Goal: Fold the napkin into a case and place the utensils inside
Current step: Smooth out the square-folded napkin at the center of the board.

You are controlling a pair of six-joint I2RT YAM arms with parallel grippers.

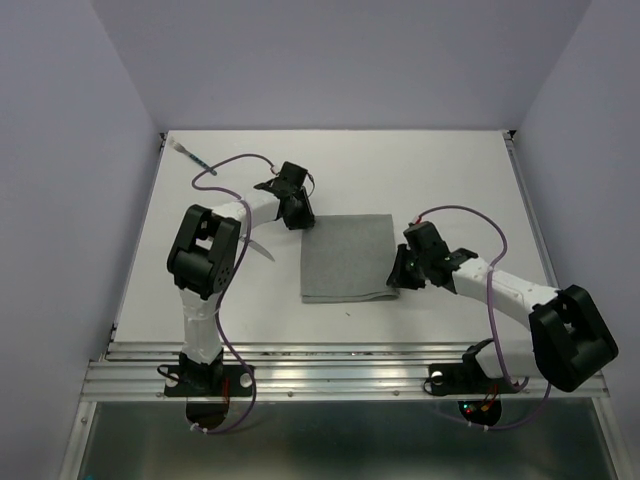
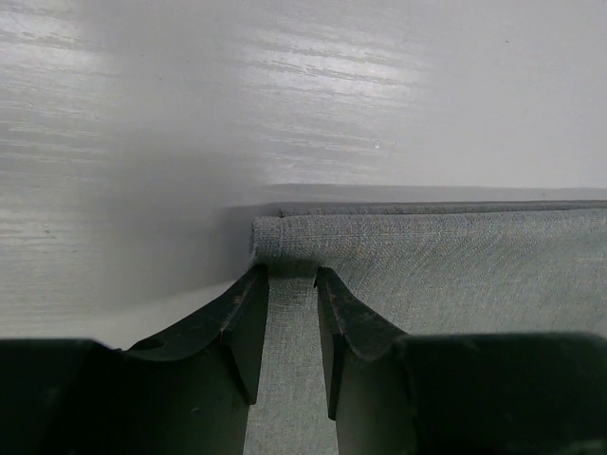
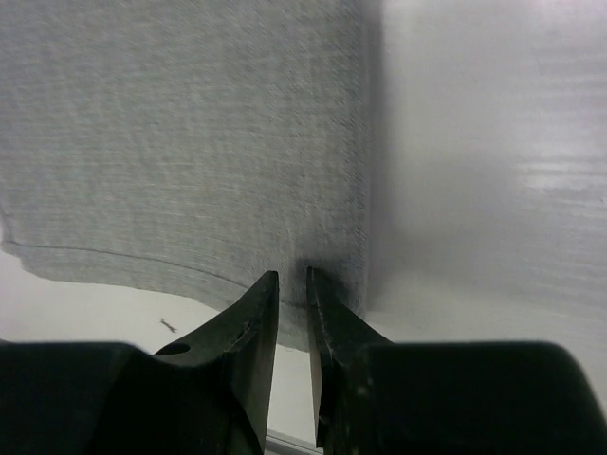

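Napkin (image 1: 345, 258): plain grey cloth lying flat as a near-square between the two grippers. A second layer shows along its edges.
Napkin, far-left corner: directly at the tips of the left gripper (image 1: 297, 212).
Napkin, near-right corner: directly at the tips of the right gripper (image 1: 398, 272).
Left gripper, state: fingers (image 2: 237, 322) drawn in to a narrow slot. A strip of the grey cloth shows in the slot, just inside the corner.
Right gripper, state: fingers (image 3: 256, 322) closed to a thin slit. The tips are above the cloth beside its right edge, and cloth shows in the slit.
Teal-handled utensil (image 1: 190, 155): slim piece with a white end, lying at a slant. It is beyond the left gripper and to its left, well apart from it, near the far-left corner of the table (image 1: 450, 180).
Pale pointed blade (image 1: 260, 248): on the near side of the left gripper and to its left, just beside the left arm. Its handle end is hidden under that arm, and it is apart from the napkin.
Purple cables (image 1: 235, 160): one loops over each arm behind its gripper.
Metal rail (image 1: 340, 370): runs along the near table edge, well behind both grippers, and carries the two arm bases.
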